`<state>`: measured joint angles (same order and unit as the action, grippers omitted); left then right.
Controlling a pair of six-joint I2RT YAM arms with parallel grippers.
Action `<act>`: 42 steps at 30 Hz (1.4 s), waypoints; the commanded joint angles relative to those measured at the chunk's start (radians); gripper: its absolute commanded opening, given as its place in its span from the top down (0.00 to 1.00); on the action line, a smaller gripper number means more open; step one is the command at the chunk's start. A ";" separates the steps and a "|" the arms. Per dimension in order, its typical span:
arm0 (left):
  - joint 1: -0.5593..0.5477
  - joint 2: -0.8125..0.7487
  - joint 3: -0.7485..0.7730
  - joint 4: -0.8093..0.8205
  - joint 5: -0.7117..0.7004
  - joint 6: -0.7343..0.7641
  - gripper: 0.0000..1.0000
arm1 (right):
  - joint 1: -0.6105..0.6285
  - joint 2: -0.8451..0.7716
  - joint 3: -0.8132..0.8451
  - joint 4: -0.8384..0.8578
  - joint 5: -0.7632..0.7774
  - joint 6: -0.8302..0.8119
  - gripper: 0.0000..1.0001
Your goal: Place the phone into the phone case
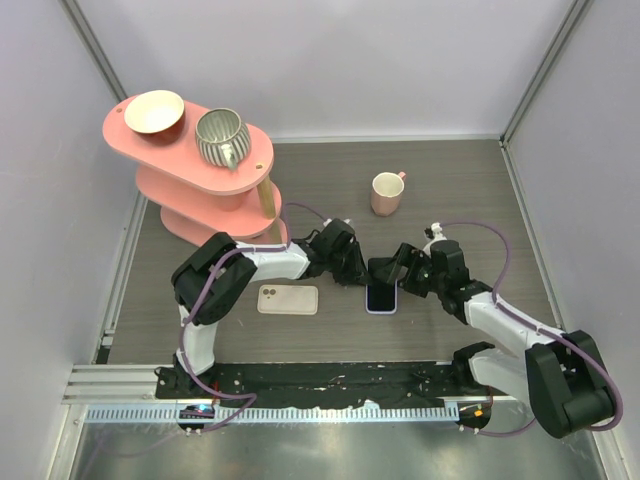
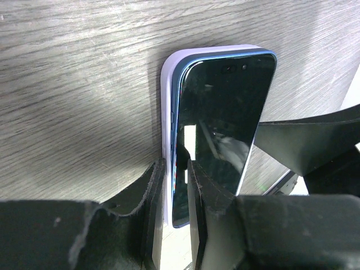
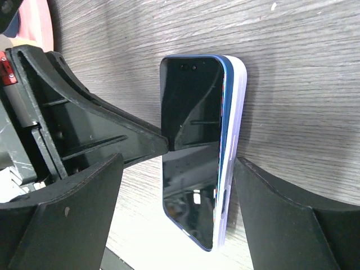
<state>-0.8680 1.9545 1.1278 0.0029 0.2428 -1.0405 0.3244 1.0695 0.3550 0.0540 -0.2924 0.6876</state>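
The phone (image 1: 381,296), dark-screened with a blue frame, lies at the table's middle in a lavender phone case (image 1: 380,312). One long side of the phone (image 2: 219,124) sits inside the case (image 2: 167,112), and the other long side stands tilted up out of it. My left gripper (image 2: 174,166) is shut on that seated side, one finger (image 2: 153,191) outside the case wall and the other on the screen. My right gripper (image 3: 177,163) stands open around the phone (image 3: 188,169) and case (image 3: 239,107), with both fingers clear of them.
A beige phone-shaped case (image 1: 288,299) lies flat left of the grippers. A pink mug (image 1: 386,193) stands behind them. At the back left, a pink three-tier stand (image 1: 250,165) carries a bowl (image 1: 154,111) and a ribbed grey jug (image 1: 221,137). Walls enclose the table.
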 commanded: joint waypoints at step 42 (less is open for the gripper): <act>-0.034 0.007 -0.013 -0.007 0.003 0.014 0.76 | -0.002 0.030 0.006 0.162 -0.212 0.003 0.54</act>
<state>-0.8692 1.9453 1.1278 -0.0124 0.2356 -1.0389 0.2996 1.1114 0.3199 0.1307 -0.3637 0.6823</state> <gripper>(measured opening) 0.246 0.507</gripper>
